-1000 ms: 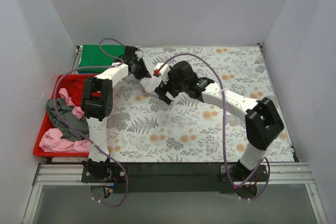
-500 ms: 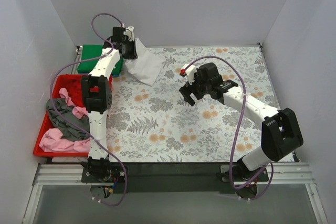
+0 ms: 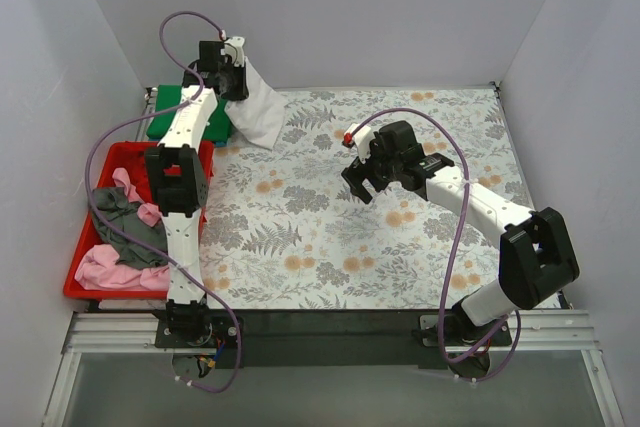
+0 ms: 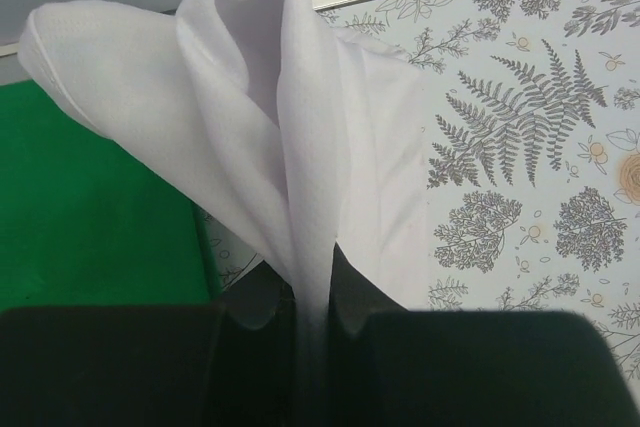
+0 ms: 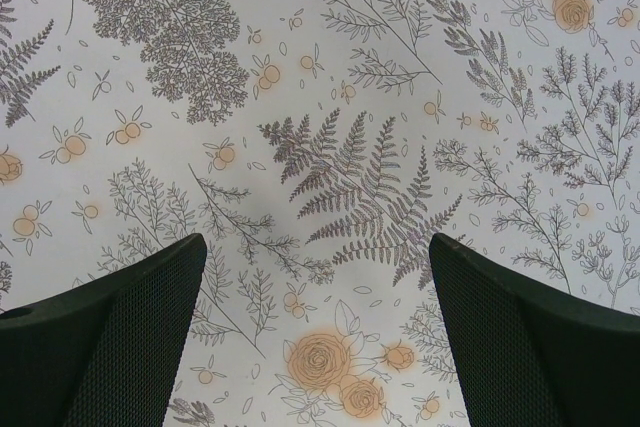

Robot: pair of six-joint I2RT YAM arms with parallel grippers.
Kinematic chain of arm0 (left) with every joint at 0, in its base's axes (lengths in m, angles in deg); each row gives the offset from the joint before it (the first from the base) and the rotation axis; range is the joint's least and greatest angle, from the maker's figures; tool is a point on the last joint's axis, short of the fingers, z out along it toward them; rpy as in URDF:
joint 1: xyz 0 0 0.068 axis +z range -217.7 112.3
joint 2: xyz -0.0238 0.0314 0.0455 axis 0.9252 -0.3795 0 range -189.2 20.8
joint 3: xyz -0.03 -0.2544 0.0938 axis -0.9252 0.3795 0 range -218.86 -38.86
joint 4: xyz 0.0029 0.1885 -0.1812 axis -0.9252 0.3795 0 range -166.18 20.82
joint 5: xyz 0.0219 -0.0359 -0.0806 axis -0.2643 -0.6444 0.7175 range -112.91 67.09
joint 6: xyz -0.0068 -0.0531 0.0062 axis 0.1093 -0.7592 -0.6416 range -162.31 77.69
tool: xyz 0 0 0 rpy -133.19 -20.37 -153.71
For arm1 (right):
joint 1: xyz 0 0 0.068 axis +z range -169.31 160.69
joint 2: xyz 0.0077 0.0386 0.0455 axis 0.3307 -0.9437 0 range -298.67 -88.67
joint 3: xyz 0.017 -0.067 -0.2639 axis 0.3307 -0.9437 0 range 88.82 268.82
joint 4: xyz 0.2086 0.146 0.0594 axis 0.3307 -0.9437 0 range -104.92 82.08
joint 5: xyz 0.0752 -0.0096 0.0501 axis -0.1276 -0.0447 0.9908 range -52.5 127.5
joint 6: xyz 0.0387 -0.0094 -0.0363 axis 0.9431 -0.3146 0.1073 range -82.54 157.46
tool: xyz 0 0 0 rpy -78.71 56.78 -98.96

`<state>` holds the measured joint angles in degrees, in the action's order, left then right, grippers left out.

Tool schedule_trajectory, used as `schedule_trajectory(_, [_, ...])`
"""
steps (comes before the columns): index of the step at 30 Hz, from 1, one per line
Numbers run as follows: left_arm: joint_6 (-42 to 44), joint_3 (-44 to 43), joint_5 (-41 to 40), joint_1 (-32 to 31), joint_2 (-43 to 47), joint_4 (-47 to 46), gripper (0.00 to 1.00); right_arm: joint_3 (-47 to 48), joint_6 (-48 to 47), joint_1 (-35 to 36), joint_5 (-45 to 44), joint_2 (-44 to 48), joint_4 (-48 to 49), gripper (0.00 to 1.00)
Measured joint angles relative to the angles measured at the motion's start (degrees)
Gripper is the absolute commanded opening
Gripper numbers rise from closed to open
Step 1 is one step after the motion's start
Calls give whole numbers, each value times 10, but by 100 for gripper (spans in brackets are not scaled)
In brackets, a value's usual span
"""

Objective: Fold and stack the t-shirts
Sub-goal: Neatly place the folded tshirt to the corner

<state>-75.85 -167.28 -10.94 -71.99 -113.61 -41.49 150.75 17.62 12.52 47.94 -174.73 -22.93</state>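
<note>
Floral cloth (image 3: pixel 300 237), far-left edge: white t-shirt (image 3: pixel 262 113) clamped in left jaws; right jaws apart.

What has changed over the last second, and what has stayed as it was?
The left gripper, shut on the white t-shirt, lifted it and carried it further to the far left, beside the green t-shirt. The right gripper drew back right, open. The green t-shirt and the clothes in the red bin stayed.

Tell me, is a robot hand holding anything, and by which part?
The left gripper pinches the white t-shirt by a bunched fold of cloth, so it hangs. The right gripper is open, holding nothing.
</note>
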Motion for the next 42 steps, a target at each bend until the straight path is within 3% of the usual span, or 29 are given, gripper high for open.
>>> schedule_trajectory(23, [40, 0, 24, 36, 64, -4, 0, 0, -1, 0, 0, 0, -16, 99])
schedule_trajectory(42, [70, -5, 99, 126, 38, -5, 0, 1, -5, 0, 0, -23, -18, 98])
